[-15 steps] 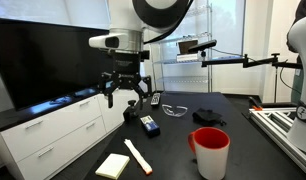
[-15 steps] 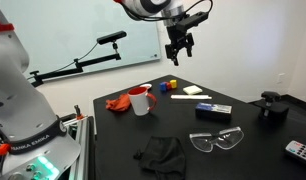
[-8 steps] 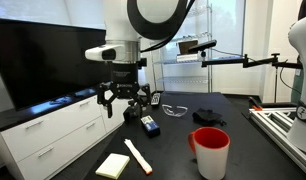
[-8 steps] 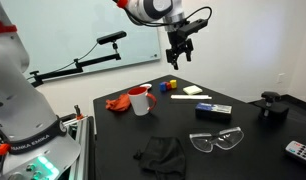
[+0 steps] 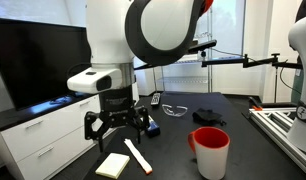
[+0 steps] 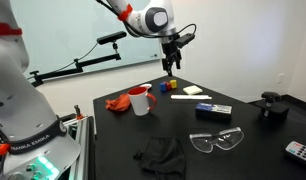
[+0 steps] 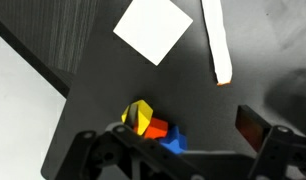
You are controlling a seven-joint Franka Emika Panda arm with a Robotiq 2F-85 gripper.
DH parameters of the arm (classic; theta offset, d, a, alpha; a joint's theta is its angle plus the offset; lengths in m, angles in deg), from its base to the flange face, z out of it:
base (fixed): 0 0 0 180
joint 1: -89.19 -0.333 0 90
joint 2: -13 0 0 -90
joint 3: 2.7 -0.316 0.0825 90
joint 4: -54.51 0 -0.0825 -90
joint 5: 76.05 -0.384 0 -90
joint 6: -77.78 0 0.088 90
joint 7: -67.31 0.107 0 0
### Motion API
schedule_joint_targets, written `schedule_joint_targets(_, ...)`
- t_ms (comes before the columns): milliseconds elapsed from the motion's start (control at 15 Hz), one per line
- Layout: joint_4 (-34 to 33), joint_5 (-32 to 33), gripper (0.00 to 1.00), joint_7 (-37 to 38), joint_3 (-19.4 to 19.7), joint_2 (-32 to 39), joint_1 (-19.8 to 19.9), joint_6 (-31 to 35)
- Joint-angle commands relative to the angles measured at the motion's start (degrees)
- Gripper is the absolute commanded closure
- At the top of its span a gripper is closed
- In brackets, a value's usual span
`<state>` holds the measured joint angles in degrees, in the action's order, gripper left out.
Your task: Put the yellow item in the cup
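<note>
The yellow item (image 7: 140, 115) is a small bright yellow block on the dark table, touching an orange block (image 7: 157, 128), with a blue block (image 7: 174, 141) beyond it. In the wrist view my gripper (image 7: 183, 135) is open, and the blocks lie between its fingers, close to the left one. In an exterior view the gripper (image 6: 171, 66) hangs just above the block cluster (image 6: 171, 86). In an exterior view the blocks are out of the frame. The red cup (image 5: 211, 150) with a white inside stands upright and apart from the gripper; it also shows in an exterior view (image 6: 140, 100).
A pale-yellow pad (image 7: 153, 28) and a cream stick (image 7: 218, 40) lie next to the blocks. An orange cloth (image 6: 118, 103), a black-and-blue box (image 6: 215, 110), glasses (image 6: 218, 142), a black cloth (image 6: 161, 152) and a black object (image 6: 270, 105) lie on the table. The table edge (image 7: 48, 75) is close.
The arm has swung over and lowered the gripper from high above the table to just above the block cluster. The cup and the other things have not moved.
</note>
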<state>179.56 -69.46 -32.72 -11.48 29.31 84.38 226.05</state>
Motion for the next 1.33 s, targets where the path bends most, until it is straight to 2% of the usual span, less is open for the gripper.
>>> schedule_joint_targets(0,-3.2,5.1,0.00,-3.6,-1.0,2.6,0.0,2.0)
schedule_joint_targets(200,-6.1,8.0,0.00,-4.8,-1.2,5.7,0.3,3.3)
schedule_joint_targets(400,-10.1,7.5,0.00,-7.9,-2.4,9.4,1.3,3.1)
schedule_joint_targets(600,-13.2,4.4,0.00,-14.8,-6.4,12.1,3.5,2.0)
schedule_joint_targets(867,-15.7,3.1,0.00,-20.4,-9.7,14.3,4.0,0.2)
schedule_joint_targets(1267,-16.4,5.1,0.00,-21.8,-8.3,15.4,2.0,-3.2)
